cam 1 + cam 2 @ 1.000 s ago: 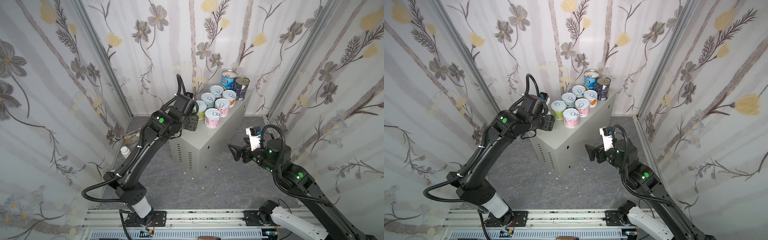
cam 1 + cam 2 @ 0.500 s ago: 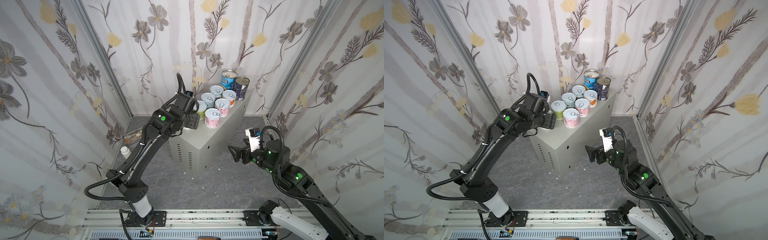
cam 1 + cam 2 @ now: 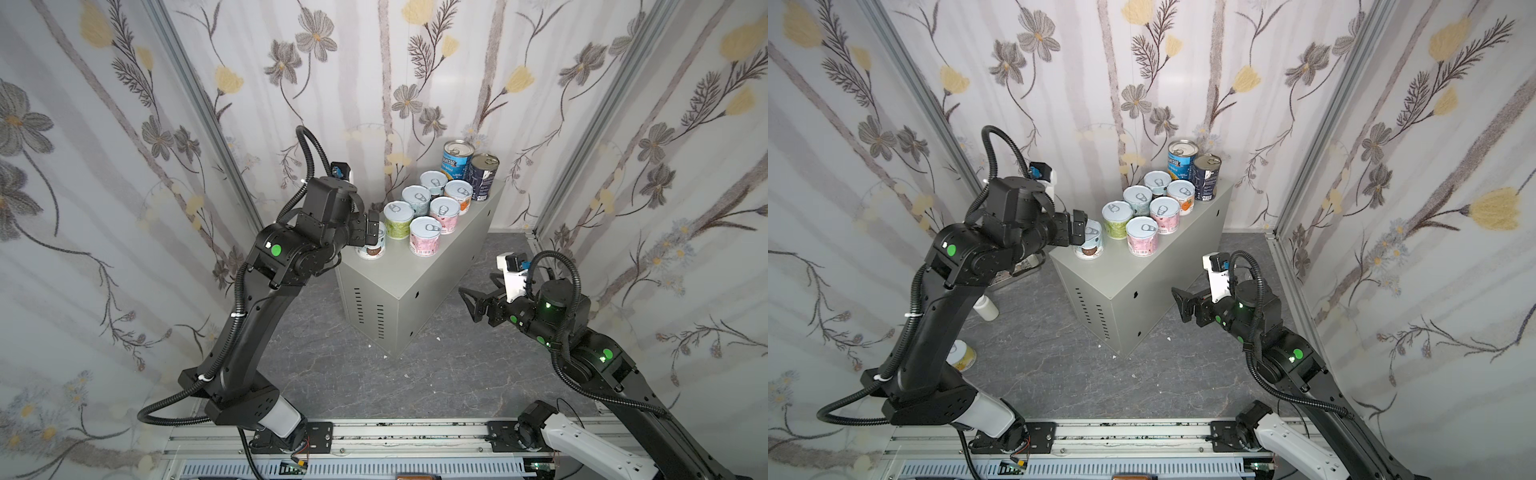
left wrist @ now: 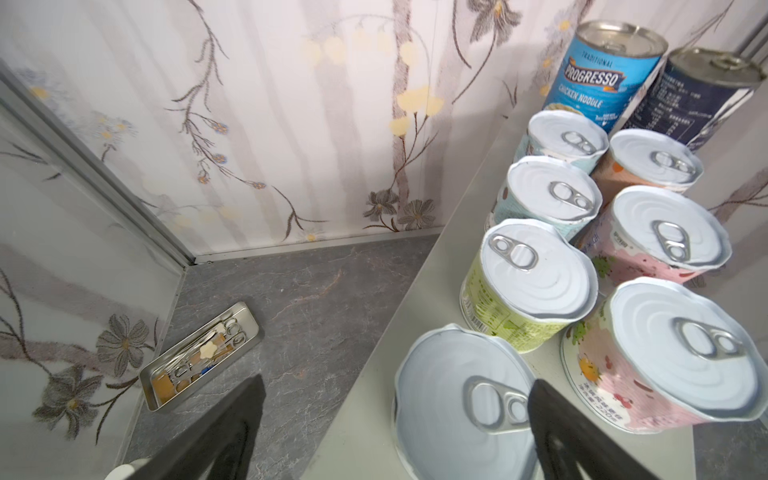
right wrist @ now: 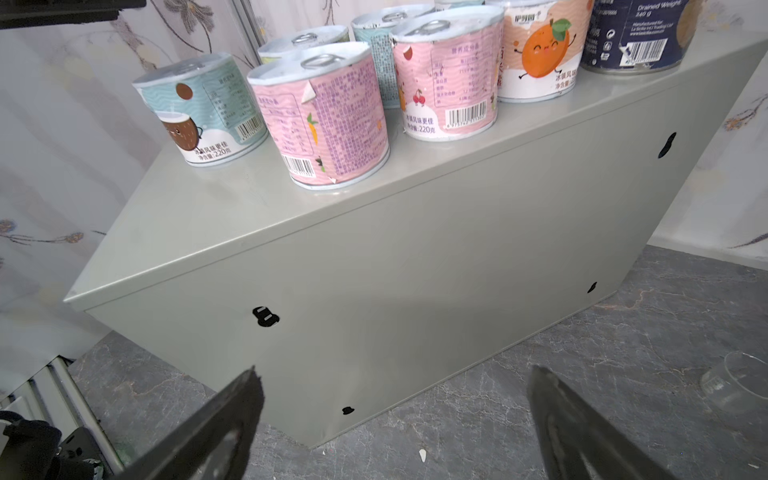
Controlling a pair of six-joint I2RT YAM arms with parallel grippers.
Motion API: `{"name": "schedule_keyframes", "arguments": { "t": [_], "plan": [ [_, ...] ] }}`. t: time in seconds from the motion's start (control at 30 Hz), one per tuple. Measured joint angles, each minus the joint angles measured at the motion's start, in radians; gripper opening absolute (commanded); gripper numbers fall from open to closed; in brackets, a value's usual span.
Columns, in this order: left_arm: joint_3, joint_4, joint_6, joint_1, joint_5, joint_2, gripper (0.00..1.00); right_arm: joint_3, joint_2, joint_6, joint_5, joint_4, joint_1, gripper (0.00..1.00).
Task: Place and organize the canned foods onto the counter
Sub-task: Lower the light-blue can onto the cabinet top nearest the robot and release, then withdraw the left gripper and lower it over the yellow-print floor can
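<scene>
The counter (image 3: 440, 291) is a light-grey metal box with vent slots on its near end. On its top stand several short pastel cans, a blue Progresso tin (image 3: 456, 160) and a navy tin (image 3: 483, 176). Nearest the counter's left edge is a teal coconut can (image 4: 457, 399), upright; it also shows as the teal coconut can (image 3: 1090, 245) in a top view. My left gripper (image 4: 397, 388) is open, its fingers wide on either side of that can's top. My right gripper (image 5: 395, 374) hangs open and empty over the floor, right of the counter. A yellow-labelled can (image 3: 962, 356) stands on the floor, half hidden by the left arm.
A small white bottle (image 3: 986, 307) stands on the floor left of the counter. A shallow metal tray (image 4: 199, 357) with small tools sits near the left wall. A clear glass (image 5: 735, 382) stands on the floor to the right. Flowered walls close in on three sides.
My left gripper has opened and let go of the teal coconut can, which now stands on the counter. The right arm has barely moved.
</scene>
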Motion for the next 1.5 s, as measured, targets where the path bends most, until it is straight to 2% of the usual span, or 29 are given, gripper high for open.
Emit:
{"name": "schedule_keyframes", "arguments": {
  "t": [0.13,0.23,0.4,0.47,0.67,0.8,1.13,1.3,1.5],
  "plan": [
    [-0.075,0.013,-0.027,0.052,-0.007,-0.087,1.0,0.01,-0.007,0.005,0.0,-0.001,0.0,0.99],
    [-0.174,0.049,-0.051,0.123,-0.008,-0.176,1.0,0.016,-0.01,0.008,-0.003,-0.001,0.0,0.99],
    [-0.473,0.137,-0.108,0.347,-0.005,-0.372,1.0,0.018,-0.015,0.015,-0.004,-0.001,0.0,0.99],
    [-0.592,0.169,-0.13,0.422,0.032,-0.42,1.0,0.013,-0.017,0.015,-0.004,0.005,0.0,0.99],
    [-0.938,0.277,-0.19,0.579,0.12,-0.47,1.0,-0.061,-0.018,0.049,-0.003,0.047,-0.004,1.0],
    [-1.09,0.331,-0.238,0.634,0.123,-0.526,1.0,-0.128,-0.026,0.068,-0.002,0.07,-0.011,1.0],
    [-1.268,0.402,-0.421,0.726,0.021,-0.525,1.0,-0.297,-0.03,0.113,-0.003,0.166,-0.042,1.0],
    [-1.318,0.403,-0.505,0.807,-0.017,-0.496,1.0,-0.375,-0.031,0.129,-0.007,0.176,-0.068,1.0],
    [-1.38,0.403,-0.609,0.932,-0.05,-0.472,1.0,-0.391,-0.005,0.138,-0.032,0.204,-0.082,1.0]
  ]
}}
